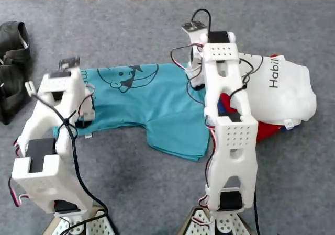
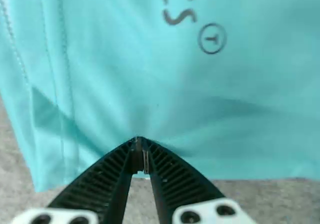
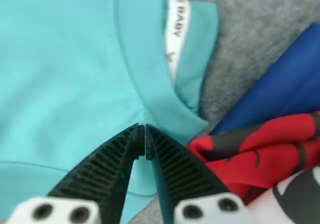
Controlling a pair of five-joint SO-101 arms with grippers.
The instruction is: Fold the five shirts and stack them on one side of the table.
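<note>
On grey table (image 1: 157, 25), centre: teal shirt (image 1: 157, 107) folded in half lengthwise, print side up, one lower corner doubled over. L arm's fingers (image 2: 139, 149) closed, tips together, pinching teal fabric near the hem; creases radiate from the pinch pt. R arm's fingers (image 3: 144, 134) also closed, tips nipped on teal fabric right at the neckband (image 3: 147, 59), near the collar label (image 3: 175, 29). Pile just beside shirt's collar end: white shirt (image 1: 285, 91) on top, red fabric (image 1: 267, 130) and blue fabric (image 3: 280, 84) under it; red up against teal neckband in R wrist view. Pair of black shoes at table's edge on L arm's side, well apart from teal shirt.
</note>
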